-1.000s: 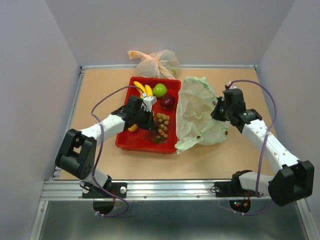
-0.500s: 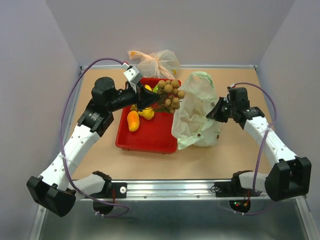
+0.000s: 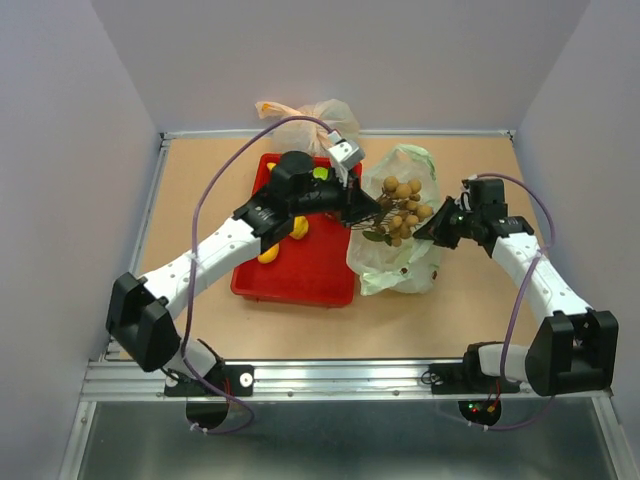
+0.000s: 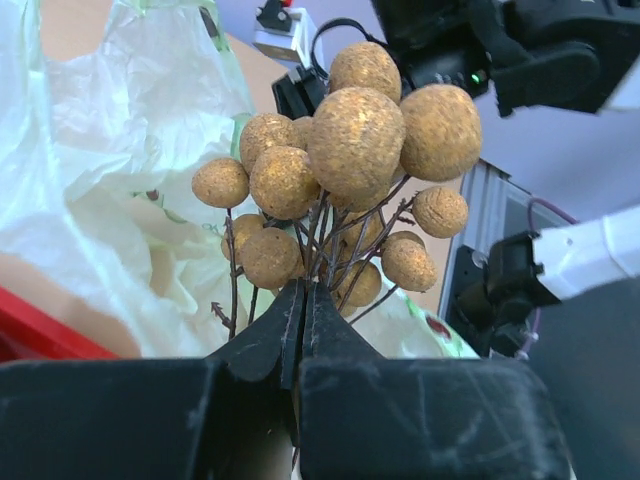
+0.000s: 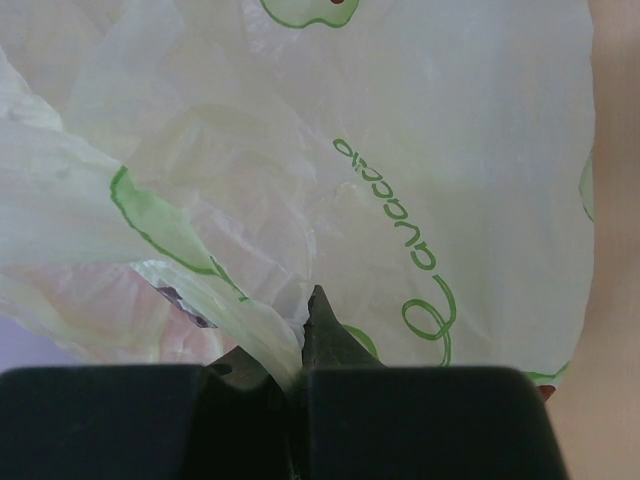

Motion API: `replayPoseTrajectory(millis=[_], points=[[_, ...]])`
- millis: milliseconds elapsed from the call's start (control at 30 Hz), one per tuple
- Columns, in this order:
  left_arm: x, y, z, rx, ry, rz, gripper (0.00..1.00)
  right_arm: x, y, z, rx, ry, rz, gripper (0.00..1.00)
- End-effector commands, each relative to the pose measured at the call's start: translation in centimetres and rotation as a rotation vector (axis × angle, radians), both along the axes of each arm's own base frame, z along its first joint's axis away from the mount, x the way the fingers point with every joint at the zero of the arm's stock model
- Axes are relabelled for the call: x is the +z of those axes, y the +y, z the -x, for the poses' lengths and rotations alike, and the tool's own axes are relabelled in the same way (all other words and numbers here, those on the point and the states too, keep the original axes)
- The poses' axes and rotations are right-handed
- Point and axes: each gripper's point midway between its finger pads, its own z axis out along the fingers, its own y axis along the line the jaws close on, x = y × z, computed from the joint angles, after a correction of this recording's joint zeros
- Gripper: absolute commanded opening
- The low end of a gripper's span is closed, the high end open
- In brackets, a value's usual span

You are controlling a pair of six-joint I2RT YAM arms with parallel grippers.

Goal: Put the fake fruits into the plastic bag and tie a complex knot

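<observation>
From above, the left arm (image 3: pixel 215 255) runs from its base at the lower left diagonally across the red tray (image 3: pixel 295 282), elbow low and wrist raised. The left gripper (image 3: pixel 368 212) reaches just past the tray's right edge, and its jaws are pinched on the stems of the bunch of berries (image 3: pixel 403 203). The bunch hangs over the open top of the plastic bag (image 3: pixel 400 265), which stands on the table (image 3: pixel 200 180) right beside the tray. The right arm (image 3: pixel 530 275) is bent at the elbow, with the right gripper (image 3: pixel 440 228) at the bag's right edge; its jaws are too small to read here. The left arm hides much of the tray: a mango (image 3: pixel 267 254) and another yellow fruit show beneath it, and only a sliver of the green apple (image 3: pixel 320 173). An orange bag (image 3: pixel 305 115) lies at the back wall. At the left wrist, the left gripper (image 4: pixel 303 312) has its jaws pressed together on the thin dark stems, and the berries (image 4: pixel 355 140) fan out above them; the bag (image 4: pixel 120 200) spreads pale behind and to the left, cut off by the picture's edge. At the right wrist, the right gripper (image 5: pixel 303 335) has its jaws closed on a fold of the bag (image 5: pixel 400 150). The film, printed with green lettering, fills nearly the whole view, and its inside cannot be seen.
</observation>
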Motion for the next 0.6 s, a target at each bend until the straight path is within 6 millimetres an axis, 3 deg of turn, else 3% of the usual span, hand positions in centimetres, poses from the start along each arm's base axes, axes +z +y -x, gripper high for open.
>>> replayPoseTrajectory(millis=[0, 67, 100, 233, 300, 333, 467, 533, 567], points=[[1.7, -2.2, -3.4, 0.142, -0.041, 0.005, 0.0, -0.2, 0.2, 0.5, 0.011, -0.002, -0.054, 0.0], [-0.8, -2.8, -4.6, 0.169, -0.002, -0.056, 0.04, -0.2, -0.1, 0.6, 0.005, -0.004, -0.058, 0.0], [-1.0, -3.0, -4.8, 0.169, -0.001, -0.072, 0.25, -0.1, -0.3, 0.6, 0.002, -0.008, -0.062, 0.0], [-0.6, -3.3, -4.3, 0.124, -0.032, -0.085, 0.62, -0.4, -0.8, 0.7, -0.013, 0.005, -0.075, 0.0], [0.6, -3.0, -3.2, 0.085, -0.069, -0.071, 0.73, -0.6, -0.9, 0.8, -0.015, 0.011, -0.079, 0.0], [0.5, -2.8, -2.9, 0.075, -0.077, -0.075, 0.78, -0.6, -0.8, 0.9, -0.013, 0.013, -0.083, 0.0], [2.7, -0.7, -1.6, 0.093, -0.105, -0.036, 0.8, -1.2, -0.8, 1.1, -0.01, 0.025, -0.085, 0.01], [2.3, 0.7, -2.3, 0.167, -0.086, -0.04, 0.8, -1.4, -0.8, 1.1, -0.009, 0.025, -0.081, 0.0], [0.6, 1.8, -3.0, 0.227, -0.068, -0.074, 0.79, -1.5, -0.8, 1.2, -0.008, 0.028, -0.08, 0.0]])
